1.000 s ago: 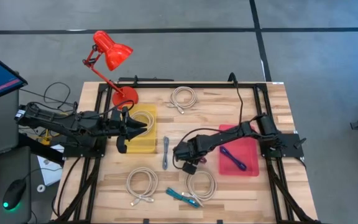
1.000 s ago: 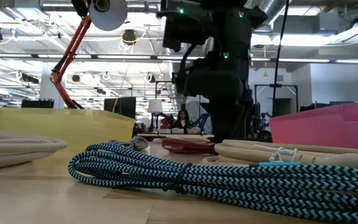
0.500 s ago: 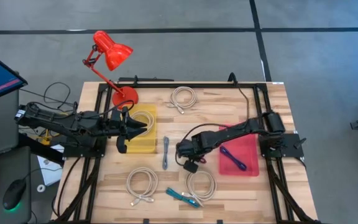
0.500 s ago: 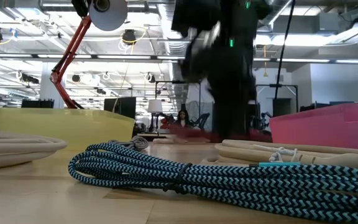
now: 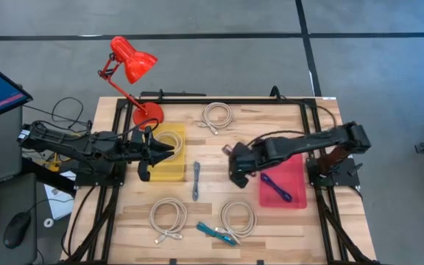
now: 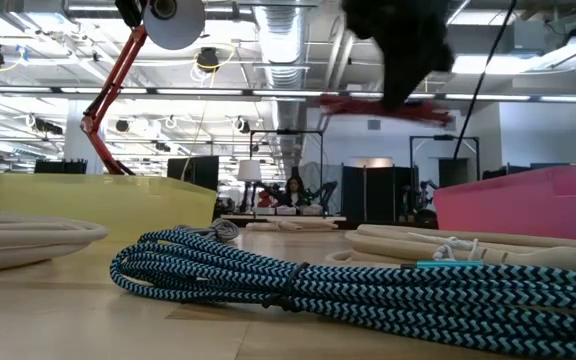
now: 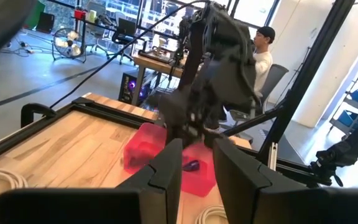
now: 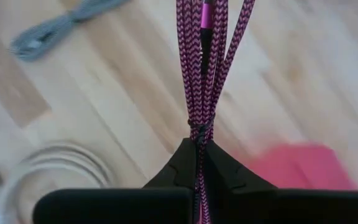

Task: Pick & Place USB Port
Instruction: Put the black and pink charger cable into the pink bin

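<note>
My right gripper [image 5: 235,166] is shut on a coiled magenta braided cable [image 8: 201,68], high above the table's middle, just left of the pink bin [image 5: 297,197]. In the low view the cable [image 6: 388,105] hangs below the dark gripper [image 6: 408,50]. A purple cable [image 5: 276,188] lies in the pink bin. My left gripper [image 7: 194,171] is open and empty over the yellow bin [image 5: 169,171] at the table's left. My right gripper pinches the magenta cable bundle between its two fingers at the tied waist [image 8: 199,132], several strands together. The fingers slant down from the table's right and cross the strands. The bundle sticks out to both sides of the fingers, lifted clear of the table.
A grey cable [image 5: 196,180] lies at the middle. White coils lie at the far middle [image 5: 217,115] and near the front edge [image 5: 168,217] [image 5: 239,218]. A teal cable [image 5: 216,232] lies at the front. A red lamp [image 5: 127,70] stands at the far left.
My right gripper has risen from the table and gone toward the right and far edges, toward the pink bin. The magenta cable, which lay on the wood by the front white coil, is lifted clear with it.
</note>
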Action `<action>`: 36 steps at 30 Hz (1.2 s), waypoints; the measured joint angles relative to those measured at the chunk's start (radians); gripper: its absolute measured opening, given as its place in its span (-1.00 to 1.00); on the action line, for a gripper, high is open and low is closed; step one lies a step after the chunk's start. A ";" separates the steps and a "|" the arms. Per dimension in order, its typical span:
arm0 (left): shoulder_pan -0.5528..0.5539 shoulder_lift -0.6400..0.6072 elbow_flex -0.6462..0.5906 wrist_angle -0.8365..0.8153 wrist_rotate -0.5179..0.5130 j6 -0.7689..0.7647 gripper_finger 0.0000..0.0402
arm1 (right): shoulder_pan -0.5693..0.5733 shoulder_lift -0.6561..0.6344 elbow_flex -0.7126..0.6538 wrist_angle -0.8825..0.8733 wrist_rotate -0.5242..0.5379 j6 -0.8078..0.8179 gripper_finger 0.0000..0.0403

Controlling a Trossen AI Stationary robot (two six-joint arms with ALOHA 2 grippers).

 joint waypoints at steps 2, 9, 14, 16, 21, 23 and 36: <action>0.000 0.000 0.000 0.000 0.000 0.000 -0.55 | 0.007 -0.033 0.000 -0.078 0.028 0.034 -1.00; 0.000 0.000 0.000 0.000 0.000 0.000 -0.55 | 0.053 -0.087 0.000 -0.283 0.064 0.165 -1.00; 0.000 0.000 0.000 0.000 0.000 0.001 -0.55 | 0.089 -0.089 -0.012 -0.357 0.064 0.243 -1.00; 0.000 0.000 0.000 0.000 0.000 0.001 -0.55 | 0.104 -0.089 -0.039 -0.362 0.052 0.282 -1.00; 0.000 0.000 0.000 0.000 0.000 0.001 -0.55 | 0.152 -0.106 -0.145 -0.348 0.008 0.396 -1.00; 0.000 0.000 0.000 0.000 0.000 0.002 -0.55 | 0.171 -0.113 -0.193 -0.338 -0.016 0.438 -1.00; 0.000 0.000 0.000 -0.001 0.000 0.003 -0.55 | 0.242 -0.157 -0.449 -0.090 -0.111 0.615 -1.00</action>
